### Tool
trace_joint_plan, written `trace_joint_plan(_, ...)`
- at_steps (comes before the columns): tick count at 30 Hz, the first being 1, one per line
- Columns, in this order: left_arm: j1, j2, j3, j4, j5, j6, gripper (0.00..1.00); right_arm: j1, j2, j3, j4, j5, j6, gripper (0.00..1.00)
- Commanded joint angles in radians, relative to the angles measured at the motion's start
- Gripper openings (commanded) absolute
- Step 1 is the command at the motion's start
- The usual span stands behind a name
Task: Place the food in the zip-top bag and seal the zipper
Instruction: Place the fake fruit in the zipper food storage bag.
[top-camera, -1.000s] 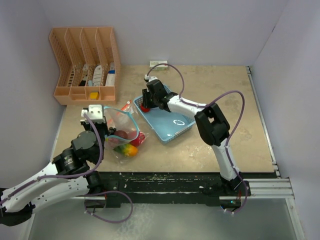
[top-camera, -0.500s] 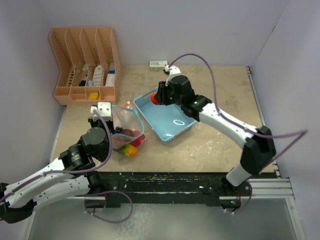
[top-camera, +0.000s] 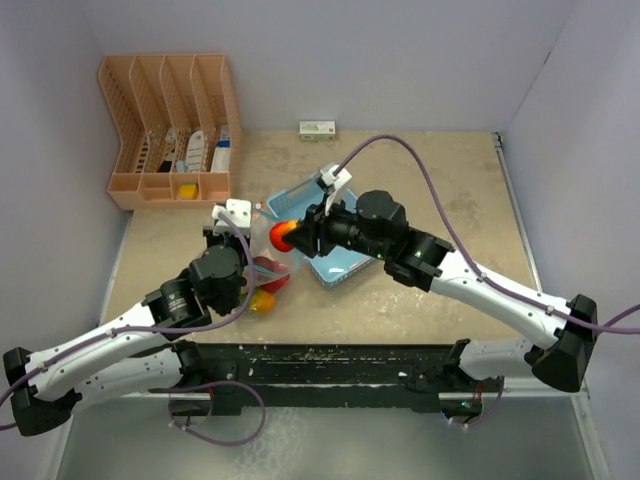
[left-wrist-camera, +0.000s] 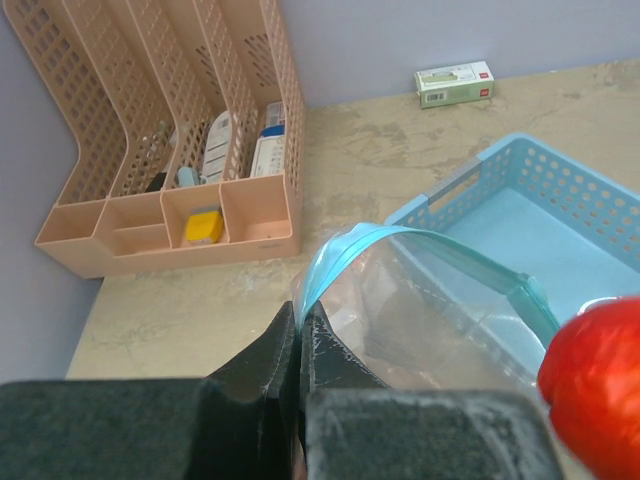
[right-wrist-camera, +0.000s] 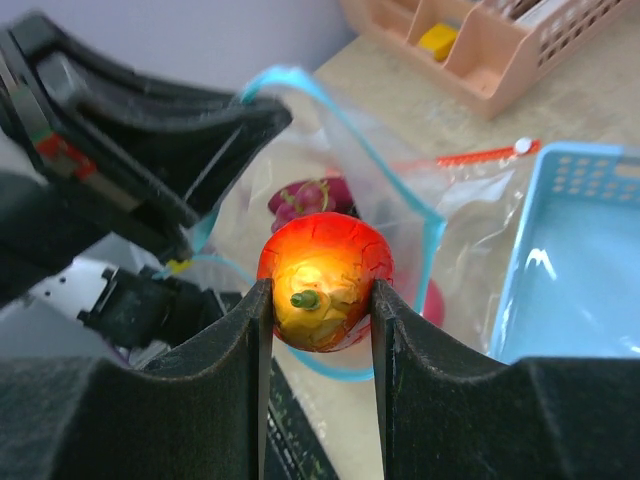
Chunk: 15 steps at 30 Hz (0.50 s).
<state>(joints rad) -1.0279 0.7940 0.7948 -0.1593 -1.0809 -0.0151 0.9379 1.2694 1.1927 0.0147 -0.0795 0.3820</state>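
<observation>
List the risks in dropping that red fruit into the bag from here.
1. The left gripper pinches only one spot on the rim of the zip-top bag, so the mouth may sag shut before the drop.
2. The red-orange fruit in the right gripper is round and held only at its sides. Released off-centre, it could glance off the rim and roll onto the table or into the blue basket.

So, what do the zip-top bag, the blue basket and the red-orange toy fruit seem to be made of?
Zip-top bag: thin clear plastic film, glossy; you can see through it.
Blue basket: rigid plastic, probably moulded, with perforated walls.
Toy fruit: likely hard painted plastic; it is shiny, with a bright highlight.
</observation>
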Motion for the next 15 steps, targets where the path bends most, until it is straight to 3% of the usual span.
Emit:
trace_joint_plan(1, 0.004, 0.004, 0.055, 0.088, 0.026, -0.006, 0.00, 0.019, -0.001, -0.038, 0.072, -0.034, 0.028, 0.22)
trace_joint_plan(4, 0.003, 0.007, 0.061, 0.085, 0.034, -0.010, 0.00, 0.026, 0.054, -0.021, 0.065, -0.037, 0.031, 0.24)
trace_joint_plan(11, 0.003, -0.022, 0.055, 0.045, 0.036, -0.051, 0.00, 0.039, 0.212, 0.085, 0.078, 0.060, 0.038, 0.46)
trace_joint_plan(13, 0.003, -0.033, 0.054, 0.032, 0.038, -0.057, 0.00, 0.041, 0.246, 0.125, 0.063, 0.053, 0.037, 0.58)
trace_joint_plan(15, 0.004, -0.042, 0.056, 0.023, 0.036, -0.056, 0.00, 0.046, 0.248, 0.134, 0.069, 0.048, 0.038, 0.76)
